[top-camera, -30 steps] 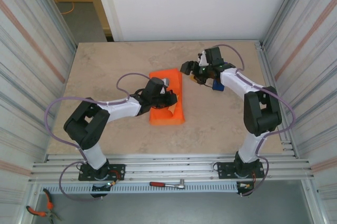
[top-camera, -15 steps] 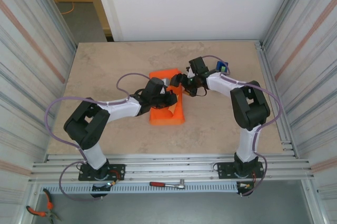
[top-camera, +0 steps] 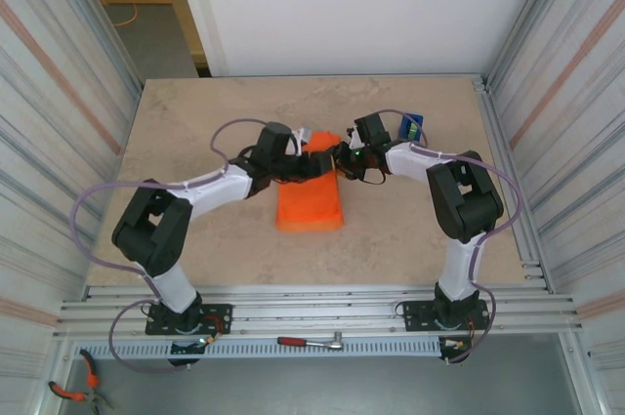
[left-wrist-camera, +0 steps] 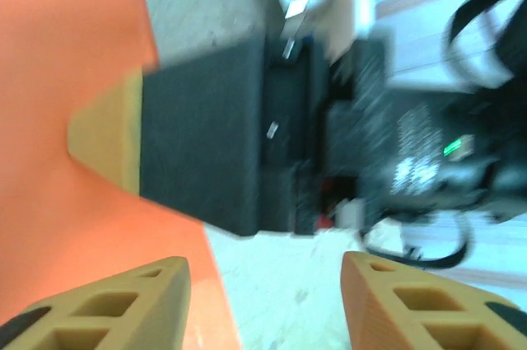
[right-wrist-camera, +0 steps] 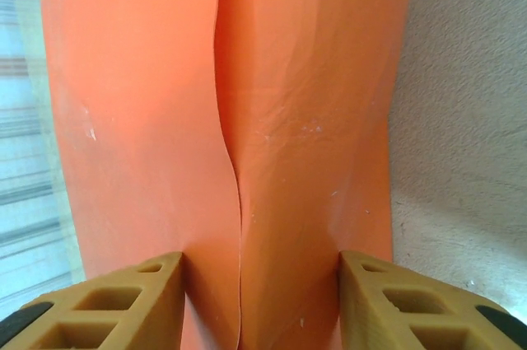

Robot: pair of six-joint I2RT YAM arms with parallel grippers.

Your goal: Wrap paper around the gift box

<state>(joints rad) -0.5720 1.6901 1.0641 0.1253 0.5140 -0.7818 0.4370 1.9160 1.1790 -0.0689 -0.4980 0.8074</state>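
Left tool [left-wrist-camera: 263,284]: jaws apart, nothing between them; this wrist view is blurred.
Right tool [right-wrist-camera: 259,284]: fingers [right-wrist-camera: 107,305] straddle the parcel's end; cannot tell whether they clamp it.
Paper [top-camera: 311,202]: plain bright orange, folded into a block-shaped parcel at mid-counter, with a lengthwise seam; both tools at its far end.
Gift box: covered by the paper.
Counter [top-camera: 195,122]: beige, stone-patterned.
Tape dispenser [top-camera: 411,127]: blue, beyond the right arm, partly cut off.

The paper [top-camera: 311,205] is plain bright orange (no print at all). The table [top-camera: 186,132] is beige, mottled like stone. Toward its far right corner stands a small blue object [top-camera: 411,127]. The right hand [right-wrist-camera: 259,266] has ochre-tan fingers [right-wrist-camera: 123,305].
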